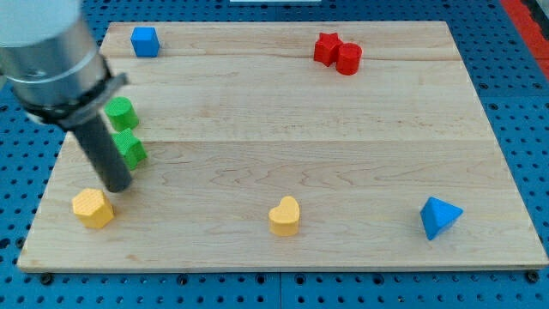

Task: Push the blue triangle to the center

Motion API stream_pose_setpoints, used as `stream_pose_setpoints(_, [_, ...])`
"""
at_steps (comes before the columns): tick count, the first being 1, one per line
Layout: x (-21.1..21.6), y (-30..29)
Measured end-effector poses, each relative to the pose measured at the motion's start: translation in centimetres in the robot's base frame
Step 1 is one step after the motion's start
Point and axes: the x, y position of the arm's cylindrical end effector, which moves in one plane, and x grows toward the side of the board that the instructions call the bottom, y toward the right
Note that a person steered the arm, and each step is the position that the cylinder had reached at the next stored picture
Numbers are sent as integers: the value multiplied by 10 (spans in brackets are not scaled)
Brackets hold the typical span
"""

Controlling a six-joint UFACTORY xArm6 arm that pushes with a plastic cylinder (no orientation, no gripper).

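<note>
The blue triangle (439, 216) lies near the board's bottom right corner. My tip (118, 186) is at the view's left, far from the triangle, touching the board just below a green star-like block (131, 148) and just above-right of a yellow block (93, 208). The rod rises up and to the left to the grey arm body at the top left corner.
A green cylinder (121, 112) sits above the green block. A blue block (145, 41) is at top left. A red star (326, 47) and a red cylinder (348, 58) touch at top right. A yellow heart (285, 216) lies at bottom centre. The wooden board (283, 129) lies on a blue pegboard.
</note>
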Motion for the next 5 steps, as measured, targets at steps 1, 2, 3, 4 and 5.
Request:
stream_pose_setpoints(1, [-28, -6])
stream_pose_setpoints(2, [-30, -1])
stream_pose_setpoints(3, [-10, 18])
stream_pose_setpoints(4, [-20, 38])
stream_pose_setpoints(5, [-46, 38])
